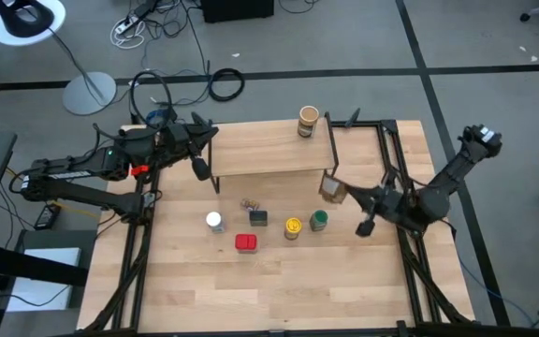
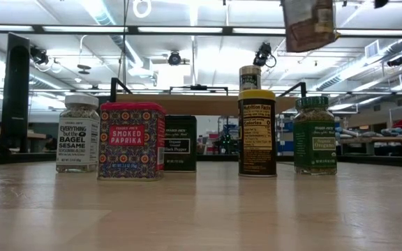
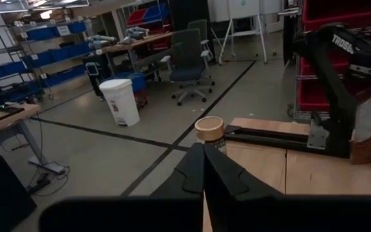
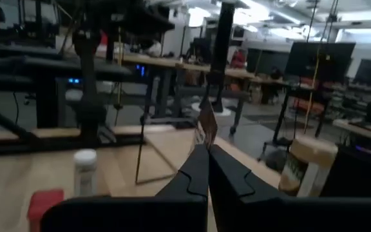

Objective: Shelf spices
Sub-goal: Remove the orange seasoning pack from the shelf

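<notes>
1. High view: the shelf stands across the far half of the worktop, with one tan-capped jar already on its board. Five spices wait in a loose row in front of it: white-lidded jar, red tin, dark tin, yellow-lidded jar, green jar. The brown canister is tilted, high above the worktop, by the shelf's right leg. The right gripper hangs just right of the green jar, nearest to the row; the left gripper sits at the shelf's left end, farther from the jars.

2. Low view: all five jars stand upright, long axis vertical, the shelf board behind and above them.

3. Left wrist view: its fingers are pressed together on nothing, aimed along the shelf toward the tan-capped jar.

4. Right wrist view: its fingers are together and empty; the canister is just beyond the fingertips, the white-lidded jar and red tin off to the left. I judge the right arm better placed for the next pick, and it must open first.
</notes>
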Tool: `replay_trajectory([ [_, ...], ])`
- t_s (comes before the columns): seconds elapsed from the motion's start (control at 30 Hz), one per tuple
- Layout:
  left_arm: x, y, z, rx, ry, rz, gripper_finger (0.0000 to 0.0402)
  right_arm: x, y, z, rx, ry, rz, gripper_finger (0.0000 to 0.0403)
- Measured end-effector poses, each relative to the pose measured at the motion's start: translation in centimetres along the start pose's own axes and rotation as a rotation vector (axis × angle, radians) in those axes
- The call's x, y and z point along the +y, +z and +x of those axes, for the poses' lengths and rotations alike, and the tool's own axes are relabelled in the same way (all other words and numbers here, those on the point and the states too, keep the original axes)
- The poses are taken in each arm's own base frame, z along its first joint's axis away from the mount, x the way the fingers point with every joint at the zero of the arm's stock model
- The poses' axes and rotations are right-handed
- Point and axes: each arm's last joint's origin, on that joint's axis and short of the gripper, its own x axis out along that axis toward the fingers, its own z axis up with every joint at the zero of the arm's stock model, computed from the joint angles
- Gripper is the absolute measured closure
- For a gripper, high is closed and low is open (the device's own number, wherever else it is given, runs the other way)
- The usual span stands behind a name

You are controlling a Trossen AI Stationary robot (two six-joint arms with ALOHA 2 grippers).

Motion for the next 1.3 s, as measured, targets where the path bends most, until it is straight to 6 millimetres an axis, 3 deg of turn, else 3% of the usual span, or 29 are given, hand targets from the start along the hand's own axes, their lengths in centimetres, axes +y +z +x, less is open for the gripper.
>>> replay_trajectory([
  [0.2,0.0,0.0,0.0,0.001,-0.004,-0.001,0.0396,1.4,-1.8,-1.3,0.09,-0.158,0.004,0.0403],
  [0.5,0.0,-0.1,0.0,0.007,-0.007,-0.012,0.0396,2.9,-7.1,-1.3,0.08,-0.178,0.142,0.0403],
  [0.63,0.0,-0.1,0.0,0.011,-0.008,-0.012,0.0396,3.5,-9.0,-1.1,0.084,-0.19,0.117,0.0403],
  [0.87,0.0,-0.1,0.0,0.011,-0.008,-0.012,0.0396,3.1,-12.0,-0.7,0.096,-0.198,0.173,0.0403],
  [1.3,0.0,-0.1,0.0,0.012,-0.011,-0.012,0.0396,2.8,-15.9,0.2,0.135,-0.236,0.214,0.0403],
])
